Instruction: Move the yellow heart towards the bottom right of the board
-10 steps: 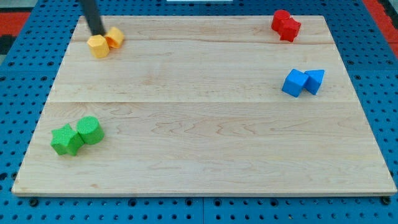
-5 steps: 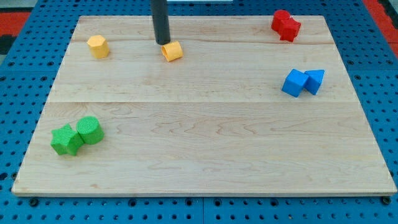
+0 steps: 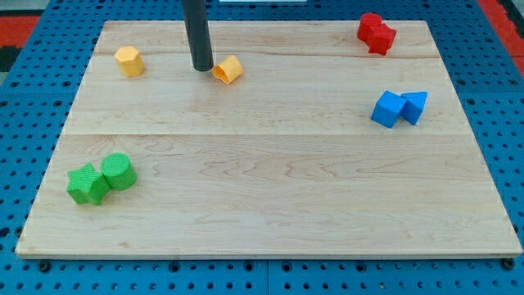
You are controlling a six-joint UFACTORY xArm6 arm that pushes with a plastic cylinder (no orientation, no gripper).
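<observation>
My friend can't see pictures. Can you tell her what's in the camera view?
My tip sits just left of a yellow block near the top of a wooden board. Another yellow block lies farther left, two red blocks top right, two blue blocks at the right, two green blocks lower left.

Pale wooden board (visible plank seams), blue pegboard surround, even lighting

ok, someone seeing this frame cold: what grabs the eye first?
The dark rod coming down from the view's top, my tip just to the view's left of a lone yellow block near the top of the wooden board. Then the coloured pairs at the edges: two green blocks at lower left, two blue blocks at right, red blocks at top right.
</observation>
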